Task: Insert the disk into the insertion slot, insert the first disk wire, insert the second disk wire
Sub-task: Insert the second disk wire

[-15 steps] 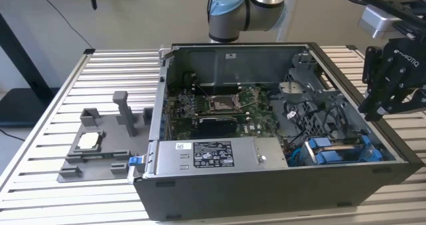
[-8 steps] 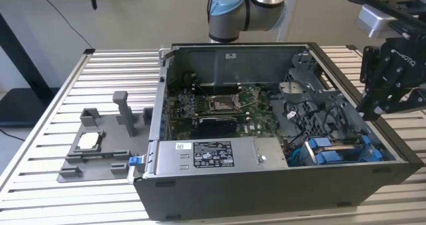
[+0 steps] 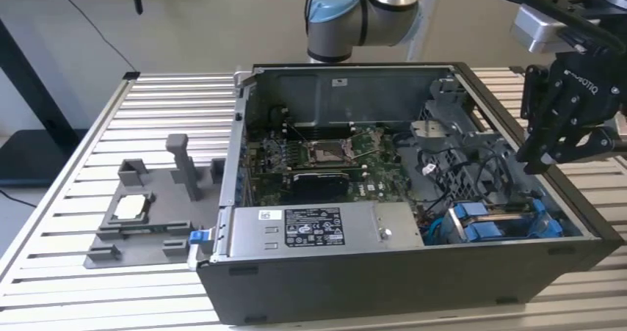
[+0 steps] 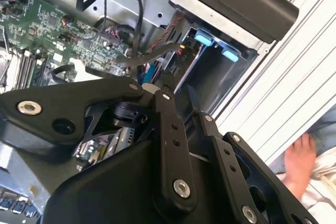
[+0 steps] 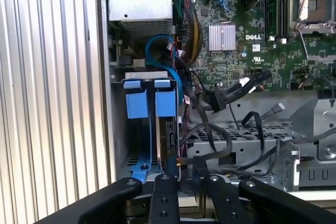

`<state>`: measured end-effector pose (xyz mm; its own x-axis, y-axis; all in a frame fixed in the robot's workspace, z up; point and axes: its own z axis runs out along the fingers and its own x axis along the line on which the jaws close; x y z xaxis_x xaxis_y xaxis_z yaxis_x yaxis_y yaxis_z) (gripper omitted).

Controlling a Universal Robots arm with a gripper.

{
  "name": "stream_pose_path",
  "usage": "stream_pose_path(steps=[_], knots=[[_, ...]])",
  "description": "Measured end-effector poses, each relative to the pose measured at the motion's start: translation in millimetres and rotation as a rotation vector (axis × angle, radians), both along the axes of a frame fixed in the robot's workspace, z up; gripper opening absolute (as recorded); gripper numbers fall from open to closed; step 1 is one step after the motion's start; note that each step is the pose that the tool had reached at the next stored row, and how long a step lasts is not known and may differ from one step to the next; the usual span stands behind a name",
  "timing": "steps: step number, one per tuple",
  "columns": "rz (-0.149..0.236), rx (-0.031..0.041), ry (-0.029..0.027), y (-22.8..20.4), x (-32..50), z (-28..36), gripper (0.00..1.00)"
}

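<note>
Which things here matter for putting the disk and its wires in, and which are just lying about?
For the job: gripper, insertion slot, unplugged black cables, open computer case.
Just lying about: grey holder with a chip on the slatted table, power-supply box, a person's bare foot.

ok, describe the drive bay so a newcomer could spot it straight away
Find the open black computer case on the slatted table. At its near corner on the exterior view's right, next to the silver power-supply box, sits the drive bay. Its two blue handles side by side set it apart.
</note>
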<state>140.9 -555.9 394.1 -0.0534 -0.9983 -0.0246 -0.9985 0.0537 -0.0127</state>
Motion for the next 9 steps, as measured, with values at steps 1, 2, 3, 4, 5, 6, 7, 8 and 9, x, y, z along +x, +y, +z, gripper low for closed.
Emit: stream_pose_path(steps=[1,2,3,4,5,6,7,8,9], knots=[[0.0,0.0004,0.0,0.9,-1.4,0.0,0.27],[-0.001,0.0007,0.0,2.0,-3.0,-0.1,0.27],[-0.001,0.0008,0.0,3.1,-4.5,0.0,0.27],[-0.001,0.001,0.0,4.3,-6.1,0.0,0.27],[-0.002,0.0011,0.0,5.7,-7.8,0.0,0.27],[-0.002,0.0012,0.0,7.1,-9.4,0.0,0.27],[-0.002,0.0012,0.0,8.6,-11.2,0.0,0.27],[-0.002,0.0014,0.0,10.1,-12.9,0.0,0.27],[-0.002,0.0014,0.0,11.6,-14.6,0.0,0.27]])
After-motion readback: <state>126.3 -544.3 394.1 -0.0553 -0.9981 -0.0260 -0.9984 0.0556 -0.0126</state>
